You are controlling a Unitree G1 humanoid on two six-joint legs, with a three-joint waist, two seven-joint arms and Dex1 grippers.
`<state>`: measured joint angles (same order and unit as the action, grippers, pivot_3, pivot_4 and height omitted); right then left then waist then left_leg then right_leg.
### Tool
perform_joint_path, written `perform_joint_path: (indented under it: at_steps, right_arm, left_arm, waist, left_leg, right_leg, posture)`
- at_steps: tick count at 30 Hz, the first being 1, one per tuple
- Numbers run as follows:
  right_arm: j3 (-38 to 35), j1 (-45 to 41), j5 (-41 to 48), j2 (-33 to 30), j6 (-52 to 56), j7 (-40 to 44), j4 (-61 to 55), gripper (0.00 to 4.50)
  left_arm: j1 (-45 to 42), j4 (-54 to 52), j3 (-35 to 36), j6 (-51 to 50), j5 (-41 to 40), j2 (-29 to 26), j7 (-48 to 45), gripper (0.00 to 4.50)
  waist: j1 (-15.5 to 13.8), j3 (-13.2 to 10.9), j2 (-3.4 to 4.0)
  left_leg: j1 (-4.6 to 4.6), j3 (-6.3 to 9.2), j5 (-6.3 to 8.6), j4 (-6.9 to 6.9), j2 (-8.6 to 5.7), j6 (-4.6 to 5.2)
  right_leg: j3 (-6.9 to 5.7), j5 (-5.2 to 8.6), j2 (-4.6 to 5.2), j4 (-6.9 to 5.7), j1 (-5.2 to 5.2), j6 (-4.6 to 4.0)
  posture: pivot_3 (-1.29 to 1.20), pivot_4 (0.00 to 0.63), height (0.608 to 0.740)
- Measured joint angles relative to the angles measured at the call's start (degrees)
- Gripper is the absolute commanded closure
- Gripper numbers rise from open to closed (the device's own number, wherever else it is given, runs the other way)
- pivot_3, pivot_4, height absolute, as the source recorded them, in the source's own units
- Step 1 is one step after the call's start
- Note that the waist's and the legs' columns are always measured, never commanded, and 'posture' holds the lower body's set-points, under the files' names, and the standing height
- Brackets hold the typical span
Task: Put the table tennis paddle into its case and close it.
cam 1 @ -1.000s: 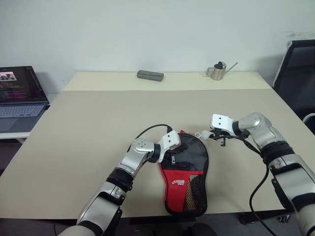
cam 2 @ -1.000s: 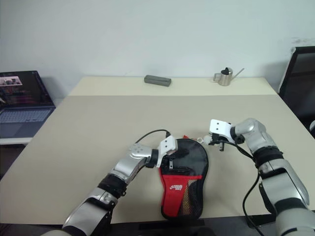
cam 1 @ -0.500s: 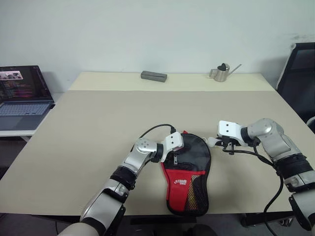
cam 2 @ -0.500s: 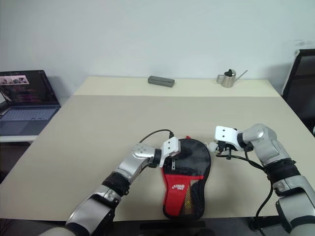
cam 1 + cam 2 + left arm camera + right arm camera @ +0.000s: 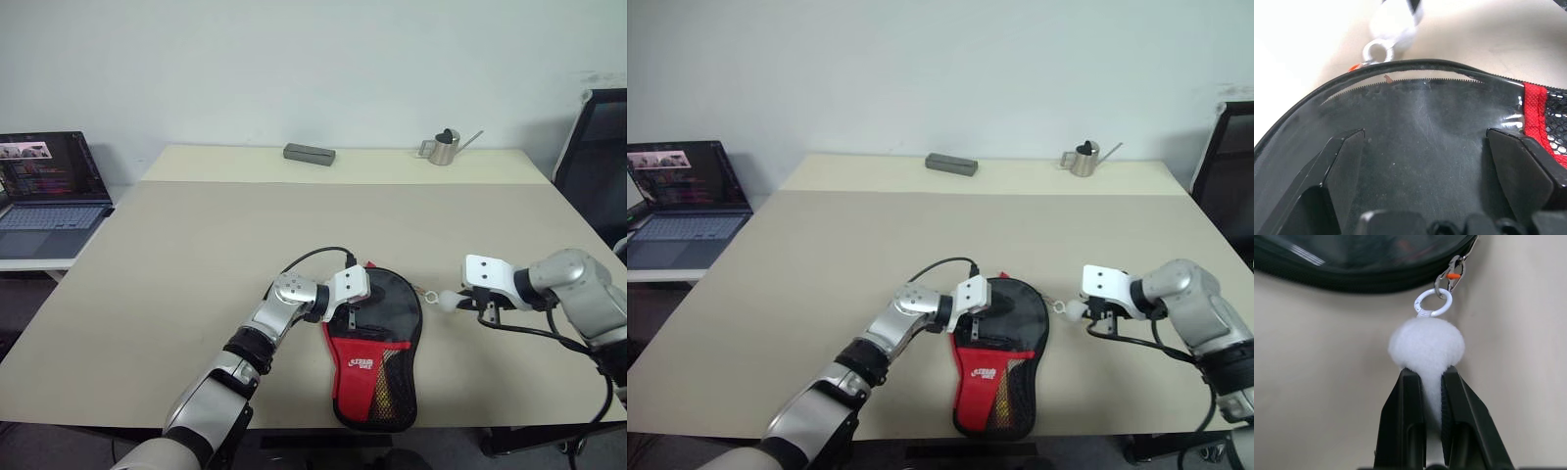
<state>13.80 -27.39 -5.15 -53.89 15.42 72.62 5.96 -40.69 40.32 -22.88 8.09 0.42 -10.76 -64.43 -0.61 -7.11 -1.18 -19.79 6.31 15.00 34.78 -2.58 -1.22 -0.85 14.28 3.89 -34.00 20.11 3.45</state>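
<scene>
The case (image 5: 377,343) lies flat near the table's front edge, its black round part farther from me and its red part with the mesh pocket nearer. My left gripper (image 5: 355,305) rests open on the black round part, its fingers (image 5: 1342,161) spread wide over the glossy surface. Just right of the case, my right gripper (image 5: 1432,382) is shut on the white fluffy charm (image 5: 1426,345). A ring and clip link the charm (image 5: 446,300) to the case's edge. The table tennis paddle is hidden.
A small grey box (image 5: 310,153) and a metal watering can (image 5: 443,147) stand at the table's far edge. An open laptop (image 5: 44,186) sits on a side desk to the left. To the right of the table (image 5: 196,255) is a black chair (image 5: 598,147).
My right gripper has drawn the charm to the right and nearer to me, away from the top of the case. The left gripper has stayed on the case. The camera has shifted slightly.
</scene>
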Motion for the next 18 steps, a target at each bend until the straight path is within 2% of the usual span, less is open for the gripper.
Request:
perform_joint_path:
  at_steps: [7,18]
  right_arm:
    - [-4.4,9.6,5.1,-6.3,5.2,2.3,-13.7,4.49]
    - [-8.3,20.7,11.6,-11.1,10.5,2.8,-30.1,4.49]
  left_arm:
    - [-0.5,0.8,-0.4,0.1,0.4,0.3,-0.2,0.17]
    - [-0.5,1.1,-0.4,0.0,0.7,0.8,-0.2,0.17]
  waist:
    - [-0.1,0.2,-0.19]
    - [-0.5,0.2,-0.29]
  left_leg:
    - [-0.01,0.0,0.03,0.0,0.03,0.02]
    - [-0.02,-0.01,0.08,-0.01,0.03,0.05]
  right_leg:
    - [-0.03,0.03,0.02,0.02,-0.02,0.03]
    - [-0.06,0.1,0.12,0.07,-0.02,0.13]
  posture:
    - [0.0,0.15,0.74]
    - [0.0,0.15,0.74]
